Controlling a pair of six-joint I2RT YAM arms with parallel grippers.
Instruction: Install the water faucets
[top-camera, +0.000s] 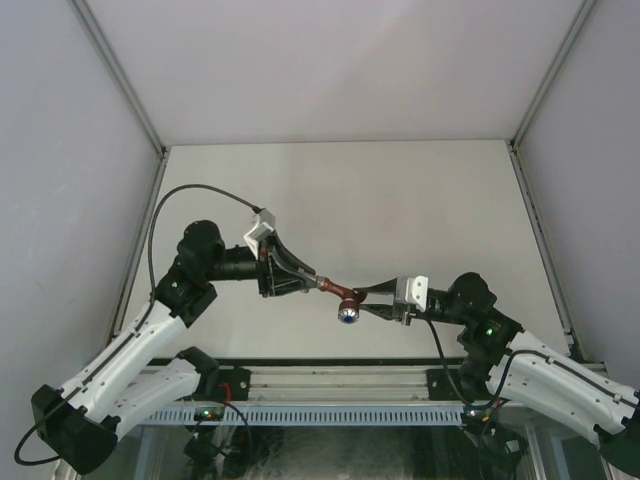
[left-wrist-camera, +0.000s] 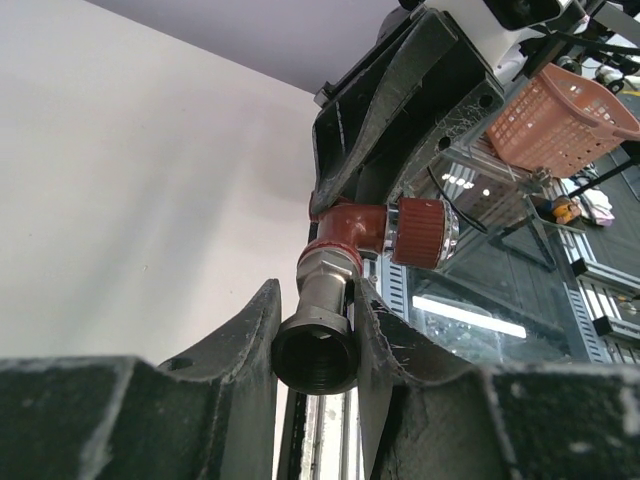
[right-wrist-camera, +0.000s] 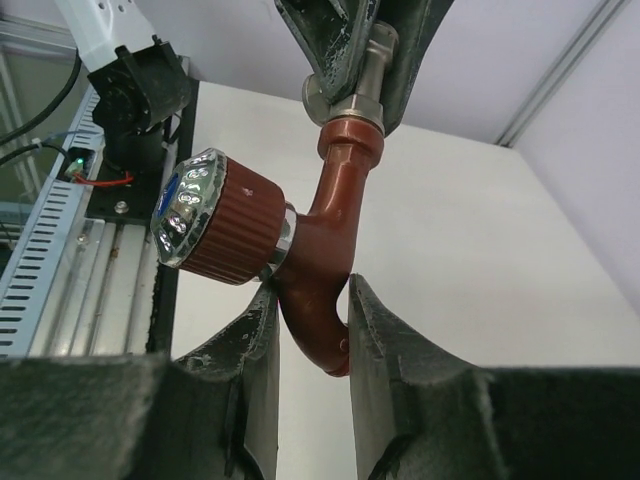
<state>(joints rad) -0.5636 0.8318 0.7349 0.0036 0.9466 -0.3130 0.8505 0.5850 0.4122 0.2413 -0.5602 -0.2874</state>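
A dark red-brown tap body (top-camera: 347, 296) with a ribbed side knob (top-camera: 347, 314) hangs in the air over the table's near middle, joined to a grey-silver metal fitting (top-camera: 328, 286). My left gripper (top-camera: 318, 283) is shut on the fitting (left-wrist-camera: 325, 290), whose open threaded end faces the left wrist camera. My right gripper (top-camera: 364, 299) is shut on the curved spout end of the tap body (right-wrist-camera: 325, 270). In the right wrist view the knob (right-wrist-camera: 215, 225) points left and the fitting (right-wrist-camera: 358, 85) sits between the left fingers (right-wrist-camera: 335, 45). The tap body (left-wrist-camera: 350, 225) and knob (left-wrist-camera: 420, 232) also show beyond the fitting.
The white table (top-camera: 350, 200) has grey walls on three sides. A metal rail with a slotted cable duct (top-camera: 330, 412) runs along the near edge between the arm bases. An orange basket (left-wrist-camera: 560, 115) stands off the table, behind glass.
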